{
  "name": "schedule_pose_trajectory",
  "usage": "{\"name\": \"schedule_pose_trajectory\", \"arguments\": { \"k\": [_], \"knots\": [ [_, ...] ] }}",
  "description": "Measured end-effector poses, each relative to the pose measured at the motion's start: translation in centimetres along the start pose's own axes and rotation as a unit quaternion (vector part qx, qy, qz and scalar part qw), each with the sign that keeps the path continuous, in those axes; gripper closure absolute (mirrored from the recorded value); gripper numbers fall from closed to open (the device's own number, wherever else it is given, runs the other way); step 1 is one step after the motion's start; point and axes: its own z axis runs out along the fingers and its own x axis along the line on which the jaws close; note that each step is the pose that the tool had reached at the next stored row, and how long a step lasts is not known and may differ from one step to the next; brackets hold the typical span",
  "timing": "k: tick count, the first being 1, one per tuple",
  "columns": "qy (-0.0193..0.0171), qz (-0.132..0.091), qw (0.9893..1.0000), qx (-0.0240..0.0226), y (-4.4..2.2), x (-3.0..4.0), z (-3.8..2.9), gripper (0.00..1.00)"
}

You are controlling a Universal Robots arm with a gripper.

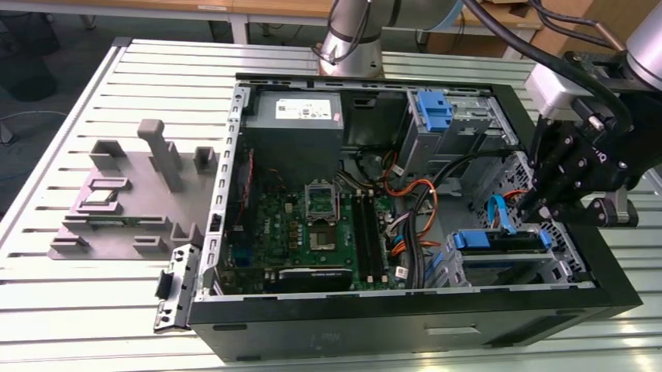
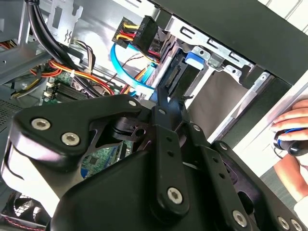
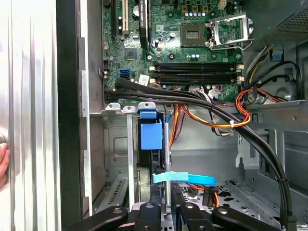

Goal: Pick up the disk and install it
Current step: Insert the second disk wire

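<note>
At the corner of the computer case (image 1: 579, 263) towards the exterior view's right, the disk (image 1: 498, 240) sits in the drive cage, its blue carrier bracket uppermost. The gripper (image 1: 529, 211) hangs just above it, inside the case wall. You cannot tell from these views how far the gripper is spread, or whether it has hold of the disk at all, so treat the grasp as unconfirmed.

Your main hazard is the wiring. A blue flat cable (image 3: 185, 178) crosses right in front of the tool in the first wrist view, and orange and black cables (image 3: 226, 120) run just beside the cage. Any sideways travel could snag them or tug a connector loose. A tilted disk would likely jam against the cage rails instead of seating.

A person's hand (image 2: 293, 127) rests just outside the case wall in the second wrist view. Keep your motion well inside the case.
</note>
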Motion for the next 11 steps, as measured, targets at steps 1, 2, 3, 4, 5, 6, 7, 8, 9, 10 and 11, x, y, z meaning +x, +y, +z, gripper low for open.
{"name": "schedule_pose_trajectory", "arguments": {
  "k": [1, 2, 3, 4, 5, 6, 7, 8, 9, 10, 11],
  "knots": [
    [-0.0001, 0.0, 1.0, 0.0, 0.0, -0.07, 0.01, 0.76],
    [-0.0001, 0.0, 1.0, 0.0, 0.0, -0.15, 0.01, 0.76],
    [-0.0001, 0.0, 1.0, 0.0, 0.01, -0.25, 0.02, 0.76],
    [-0.0001, 0.0, 1.0, 0.0, 0.01, -0.37, 0.02, 0.76],
    [-0.0001, 0.0, 1.0, 0.0, 0.02, -0.51, 0.03, 0.76],
    [-0.0001, 0.0, 1.0, 0.0, 0.02, -0.68, 0.04, 0.76],
    [-0.0001, 0.0, 1.0, 0.0, 0.03, -0.83, 0.04, 0.76],
    [-0.0001, 0.0, 1.0, 0.0, 0.03, -0.97, 0.05, 0.76],
    [-0.0001, 0.0, 1.0, 0.0, 0.04, -1.11, 0.05, 0.76],
    [-0.0002, 0.0, 1.0, 0.0, 0.03, -1.24, 0.06, 0.76],
    [-0.0002, 0.0, 1.0, 0.0, 0.02, -1.36, 0.06, 0.76]
  ]
}}
